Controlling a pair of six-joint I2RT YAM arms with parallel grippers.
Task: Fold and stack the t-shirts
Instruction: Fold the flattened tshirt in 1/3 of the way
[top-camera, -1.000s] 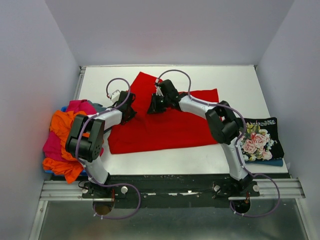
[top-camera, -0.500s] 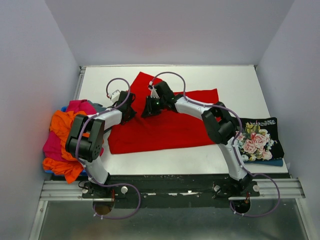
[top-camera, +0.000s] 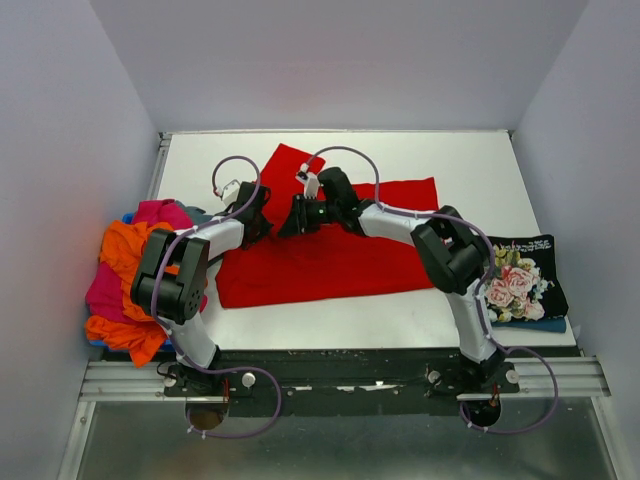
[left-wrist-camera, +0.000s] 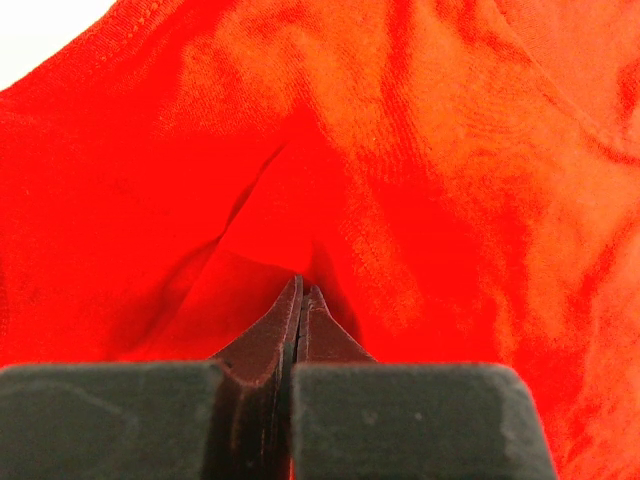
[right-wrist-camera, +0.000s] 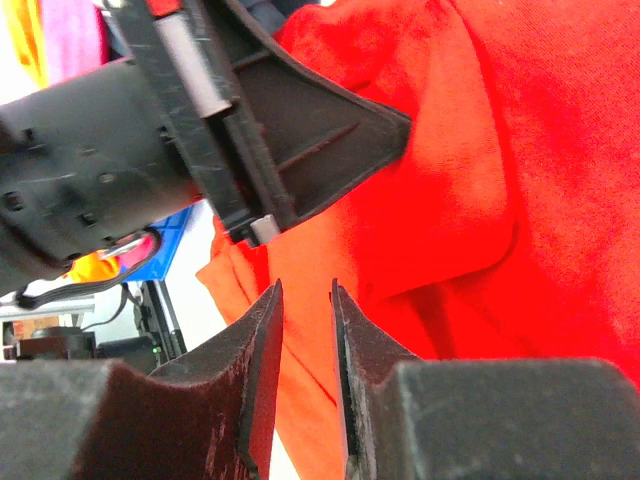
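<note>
left gripper: closed, apparently pinching red t-shirt | right gripper: narrowly apart (beside the left) | white table, grey walls

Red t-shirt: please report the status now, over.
Left gripper shut on the red t-shirt. Right gripper slightly open over it. Shirt spread out, not yet folded. Left gripper close to the left of right one.

Both the left arm and the right arm have glossy white tubular links between bulky black joint housings, each trailed by a thin purple cable that loops down to the base, while the left gripper and the right gripper carry matte black, wedge-shaped, lightly scuffed fingers
</note>
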